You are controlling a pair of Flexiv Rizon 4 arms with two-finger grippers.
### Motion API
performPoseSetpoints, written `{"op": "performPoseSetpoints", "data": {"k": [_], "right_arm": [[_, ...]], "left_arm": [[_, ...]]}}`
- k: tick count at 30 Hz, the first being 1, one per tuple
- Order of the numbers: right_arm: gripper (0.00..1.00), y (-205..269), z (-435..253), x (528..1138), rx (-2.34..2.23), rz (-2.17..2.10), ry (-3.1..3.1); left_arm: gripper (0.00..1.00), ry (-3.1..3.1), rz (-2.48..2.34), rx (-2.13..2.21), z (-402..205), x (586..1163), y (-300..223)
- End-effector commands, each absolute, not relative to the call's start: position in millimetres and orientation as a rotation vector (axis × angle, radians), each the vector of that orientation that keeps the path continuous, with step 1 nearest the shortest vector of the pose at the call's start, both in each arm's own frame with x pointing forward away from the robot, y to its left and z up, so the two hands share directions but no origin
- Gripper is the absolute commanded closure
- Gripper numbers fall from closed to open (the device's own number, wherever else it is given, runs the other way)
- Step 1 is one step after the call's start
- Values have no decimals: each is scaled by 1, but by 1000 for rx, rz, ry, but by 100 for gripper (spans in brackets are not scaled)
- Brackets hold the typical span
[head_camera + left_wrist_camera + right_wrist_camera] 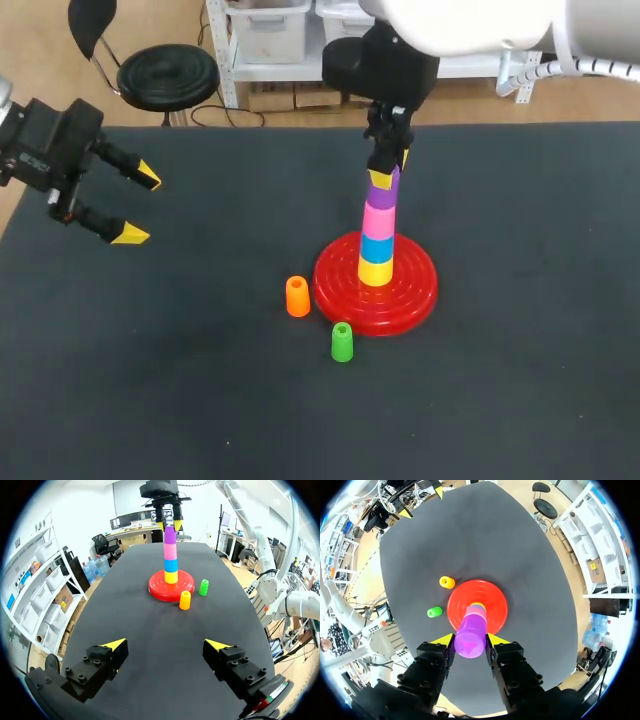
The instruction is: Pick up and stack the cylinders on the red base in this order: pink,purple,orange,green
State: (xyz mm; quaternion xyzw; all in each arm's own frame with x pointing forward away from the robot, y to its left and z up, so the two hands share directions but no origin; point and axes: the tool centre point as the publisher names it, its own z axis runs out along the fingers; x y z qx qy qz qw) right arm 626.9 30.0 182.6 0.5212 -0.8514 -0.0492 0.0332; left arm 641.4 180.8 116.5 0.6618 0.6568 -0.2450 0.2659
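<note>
Near the middle of the tabletop (520, 400): a round, ribbed red base (335, 290). Stacked upright on its centre, bottom to top: yellow cylinder (376, 271), blue cylinder (377, 247), pink cylinder (379, 218), purple cylinder (384, 187). Purple cylinder seated on the pink one, in line with the rest of the column.

Right gripper (390, 168) in from the far-right corner, directly above the stack, pointing straight down. Clenched on the purple cylinder: in the right wrist view, yellow-tipped fingers (444, 641) pressed against it from two opposite sides, with the base ahead of them beneath the column.

Orange cylinder (297, 296) upright on the tabletop, just beside the base's left rim, with a thin gap between them. Green cylinder (342, 342) upright as well, just off the base's rim on the side toward the near edge. Close to the orange cylinder, not touching it.

Left gripper (138, 206) above the left edge, toward the far-left corner, well apart from the base and both loose cylinders. Released: fingers spread wide, nothing between them. From the left wrist view, only bare tabletop between the two yellow tips, with the stack, the orange cylinder and the green cylinder far ahead.
</note>
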Motion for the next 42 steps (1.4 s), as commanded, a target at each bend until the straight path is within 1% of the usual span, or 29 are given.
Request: {"op": "performPoseSetpoints", "data": {"k": [1, 23, 42], "right_arm": [[100, 33, 182, 628, 1604, -144, -2610], [100, 43, 173, 638, 1606, -136, -2501], [100, 40, 168, 635, 1578, -138, -2516]], "left_arm": [[0, 1772, -660, 1787, 116, 641, 181], [0, 1772, -660, 1787, 116, 641, 181], [0, 1772, -660, 1787, 116, 641, 181]]}}
